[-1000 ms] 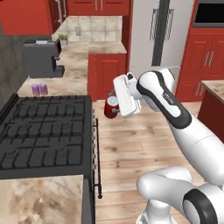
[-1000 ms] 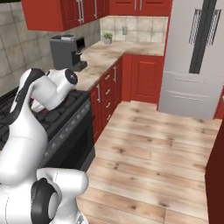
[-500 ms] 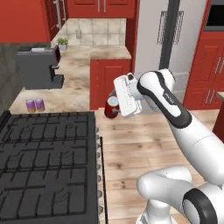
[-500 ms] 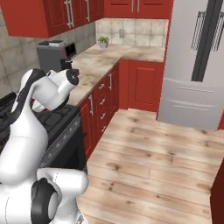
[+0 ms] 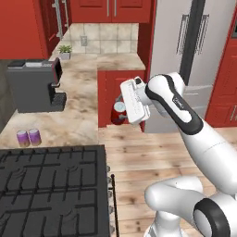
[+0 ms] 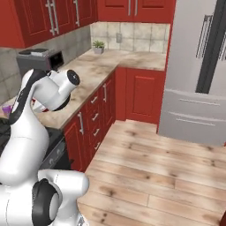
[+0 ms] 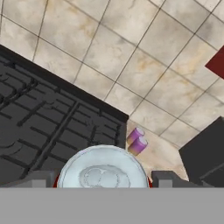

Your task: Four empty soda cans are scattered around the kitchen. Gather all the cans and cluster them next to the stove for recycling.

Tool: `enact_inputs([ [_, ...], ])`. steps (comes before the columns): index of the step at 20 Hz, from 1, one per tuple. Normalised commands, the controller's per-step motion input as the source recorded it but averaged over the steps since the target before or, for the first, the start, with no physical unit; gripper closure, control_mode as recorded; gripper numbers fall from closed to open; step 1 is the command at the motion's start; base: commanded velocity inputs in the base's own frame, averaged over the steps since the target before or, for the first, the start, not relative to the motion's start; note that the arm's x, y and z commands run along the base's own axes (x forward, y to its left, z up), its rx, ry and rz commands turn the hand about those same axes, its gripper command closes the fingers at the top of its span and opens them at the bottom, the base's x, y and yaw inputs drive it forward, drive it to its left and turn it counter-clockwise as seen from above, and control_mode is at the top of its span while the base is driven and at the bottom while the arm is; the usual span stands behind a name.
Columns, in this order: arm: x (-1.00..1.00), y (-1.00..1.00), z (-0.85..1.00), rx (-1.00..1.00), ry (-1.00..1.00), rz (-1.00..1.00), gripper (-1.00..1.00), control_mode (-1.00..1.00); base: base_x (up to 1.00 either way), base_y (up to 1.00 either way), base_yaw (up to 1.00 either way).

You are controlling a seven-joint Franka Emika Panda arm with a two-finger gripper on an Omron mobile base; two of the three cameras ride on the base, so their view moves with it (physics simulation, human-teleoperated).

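the base has rolled along the stove toward the counter end, so the view has shifted. the gripper keeps its fingers clamped on the red can, carried above the floor. two purple cans (touching) wait just beside the stove: delivery looks close

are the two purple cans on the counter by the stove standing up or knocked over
Standing up. In the left base view both purple cans show flat silvery tops facing up, side by side on the counter beside the stove.

Countertop (two purple cans, coffee machine)
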Motion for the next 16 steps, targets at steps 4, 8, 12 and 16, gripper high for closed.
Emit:
enact_inputs([
  [4,0.0,0.0,0.0,0.0,0.0,0.0,1.0,1.0,0.84,0.19,0.07],
  [8,0.0,0.0,0.0,0.0,0.0,0.0,1.0,1.0,0.75,0.22,0.2],
  [12,0.0,0.0,0.0,0.0,0.0,0.0,1.0,1.0,0.53,0.14,0.29],
  [16,0.0,0.0,0.0,0.0,0.0,0.0,1.0,1.0,0.39,0.09,0.35],
])
